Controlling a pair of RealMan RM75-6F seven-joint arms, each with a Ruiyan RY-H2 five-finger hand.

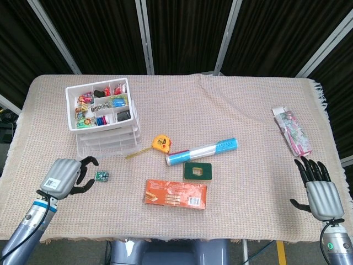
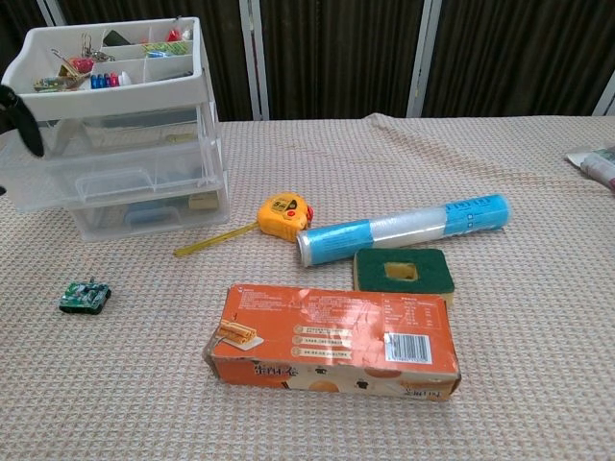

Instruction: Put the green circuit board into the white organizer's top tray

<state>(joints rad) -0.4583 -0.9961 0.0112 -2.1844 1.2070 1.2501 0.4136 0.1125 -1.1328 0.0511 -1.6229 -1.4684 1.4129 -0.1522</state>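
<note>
The small green circuit board [image 1: 101, 176] [image 2: 85, 297] lies flat on the cloth in front of the white organizer [image 1: 105, 118] [image 2: 115, 134]. The organizer's top tray [image 1: 99, 103] is divided into compartments holding several small coloured items. My left hand [image 1: 67, 176] hovers just left of the board, fingers curled but apart, holding nothing; only a dark fingertip [image 2: 21, 117] shows at the chest view's left edge. My right hand [image 1: 319, 190] rests open near the table's front right corner, far from the board.
An orange box [image 1: 176, 194], a green sponge [image 1: 198, 171], a blue-and-clear tube [image 1: 202, 151] and a yellow tape measure [image 1: 160, 143] with its tape pulled out lie mid-table. A floral packet [image 1: 292, 131] lies at the far right.
</note>
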